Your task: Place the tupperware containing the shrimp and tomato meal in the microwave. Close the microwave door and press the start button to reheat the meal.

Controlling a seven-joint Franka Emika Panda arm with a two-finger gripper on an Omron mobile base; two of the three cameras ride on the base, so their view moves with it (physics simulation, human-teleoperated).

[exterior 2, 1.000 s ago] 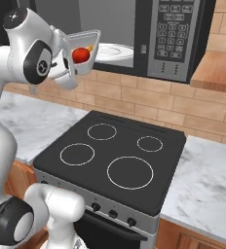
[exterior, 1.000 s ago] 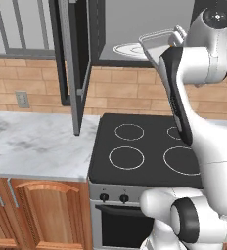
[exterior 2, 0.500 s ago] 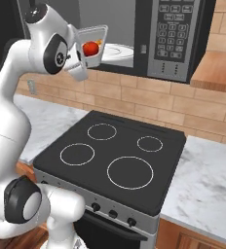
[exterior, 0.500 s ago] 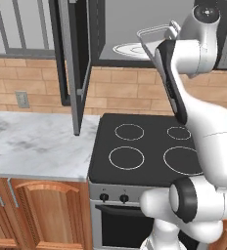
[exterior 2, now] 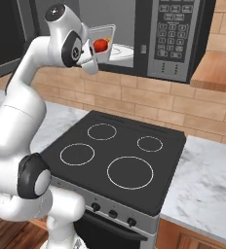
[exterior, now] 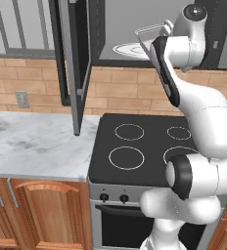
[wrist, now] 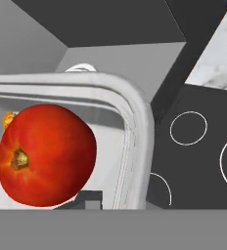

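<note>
My gripper (exterior 2: 92, 50) is shut on the rim of the clear tupperware (exterior 2: 105, 40), holding it tilted at the mouth of the microwave (exterior 2: 149, 36). A red tomato (exterior 2: 101, 45) lies in it, large in the hand view (wrist: 47, 154), with a bit of orange shrimp (wrist: 9, 117) peeking out behind it. The tupperware's rim (wrist: 135, 122) curves around them. The round white turntable (exterior: 130, 49) lies just beyond the tupperware (exterior: 151, 34). The microwave door (exterior: 78, 63) stands wide open to the left. The button panel (exterior 2: 173, 34) is on the right.
Under the microwave lies a black cooktop (exterior: 137, 146) with ring burners, above an oven front with knobs (exterior: 113, 197). Marble counter (exterior: 32, 144) runs to the left, over wooden cabinets (exterior: 42, 215). A brick wall (exterior 2: 149, 104) backs it all.
The arm has carried the tupperware a little further forward at the microwave's opening. The grip is unchanged.
</note>
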